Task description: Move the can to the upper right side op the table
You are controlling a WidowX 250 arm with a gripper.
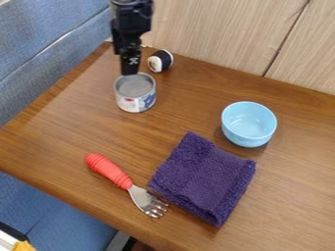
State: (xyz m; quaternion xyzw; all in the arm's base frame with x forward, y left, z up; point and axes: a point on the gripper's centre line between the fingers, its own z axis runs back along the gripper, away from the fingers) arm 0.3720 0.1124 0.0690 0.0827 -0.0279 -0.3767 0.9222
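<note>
One worktop (65, 122) holds one fork (124, 182), one purple cloth (204, 179), one blue bowl (249, 124) at right, one can (135, 93) at upper left. One pincer (130, 73) is at its far rim, spread or closed, cannot tell. Beyond: one black-and-white roll (160, 61).

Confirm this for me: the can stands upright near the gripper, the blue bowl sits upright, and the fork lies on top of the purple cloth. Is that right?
Not quite: the camera view shows the fork lying on the table beside the purple cloth, not on top of it. The can near the gripper and the upright blue bowl are as you say.
</note>
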